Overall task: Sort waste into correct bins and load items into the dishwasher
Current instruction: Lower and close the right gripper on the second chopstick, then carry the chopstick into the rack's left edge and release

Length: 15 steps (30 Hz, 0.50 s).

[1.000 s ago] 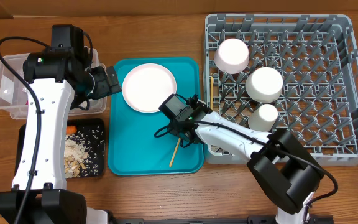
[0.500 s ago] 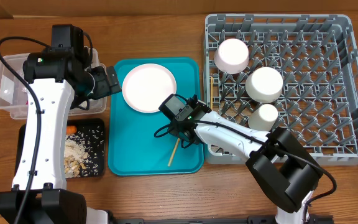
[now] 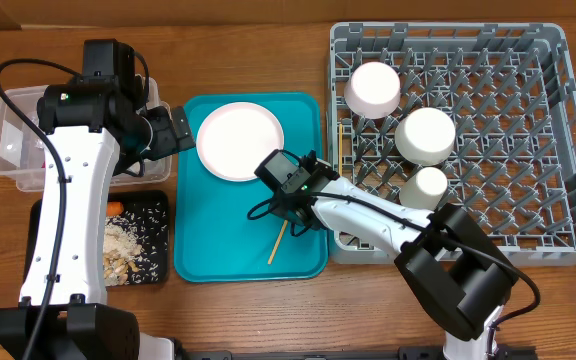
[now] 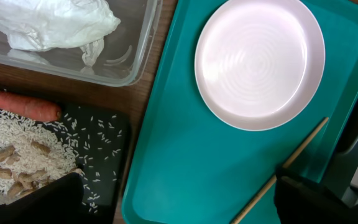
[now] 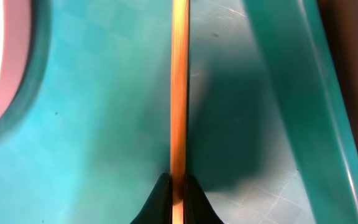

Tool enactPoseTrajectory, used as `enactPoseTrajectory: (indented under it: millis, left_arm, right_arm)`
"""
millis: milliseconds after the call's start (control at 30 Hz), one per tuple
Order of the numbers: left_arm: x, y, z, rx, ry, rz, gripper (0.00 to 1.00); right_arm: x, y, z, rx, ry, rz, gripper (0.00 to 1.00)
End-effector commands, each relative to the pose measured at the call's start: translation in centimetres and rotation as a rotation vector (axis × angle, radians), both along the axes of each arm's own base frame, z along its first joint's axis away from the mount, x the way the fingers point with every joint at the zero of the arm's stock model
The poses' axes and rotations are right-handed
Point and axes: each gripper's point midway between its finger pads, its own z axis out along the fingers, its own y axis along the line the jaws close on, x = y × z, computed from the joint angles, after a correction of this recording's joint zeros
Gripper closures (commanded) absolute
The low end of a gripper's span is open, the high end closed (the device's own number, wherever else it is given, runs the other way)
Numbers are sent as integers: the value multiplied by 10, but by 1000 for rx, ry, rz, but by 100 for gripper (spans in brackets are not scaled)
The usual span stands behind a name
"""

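Overall, brown wooden table (image 3: 268,30) bears teal tray (image 3: 218,235), grey rack (image 3: 528,120).

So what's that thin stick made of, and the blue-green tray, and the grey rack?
The chopstick looks like wood: matte, warm tan colour. The teal tray seems plastic: smooth, slightly shiny, with a moulded raised rim. The grey rack is probably plastic too: dull, moulded lattice with upright pegs.

plate (image 3: 239,141) on tray (image 3: 218,235) left of rack (image 3: 449,33)
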Motion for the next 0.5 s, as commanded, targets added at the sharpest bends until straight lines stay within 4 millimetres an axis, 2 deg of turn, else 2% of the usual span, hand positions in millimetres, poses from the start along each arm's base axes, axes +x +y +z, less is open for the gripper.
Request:
enactPoseTrajectory:
  millis: [0, 167, 333, 467]
  left_arm:
    - [2, -1, 1, 12, -6, -17, 0]
    - [2, -1, 1, 12, -6, -17, 0]
    - [2, -1, 1, 12, -6, -17, 0]
    - [2, -1, 1, 12, -6, -17, 0]
  right_arm:
    - [15, 12, 18, 0, -50, 61, 96]
    - [18, 15, 42, -6, -62, 104, 96]
    - [29, 22, 91, 21, -173, 238, 96]
    - [43, 9, 126, 7, -266, 341, 96]
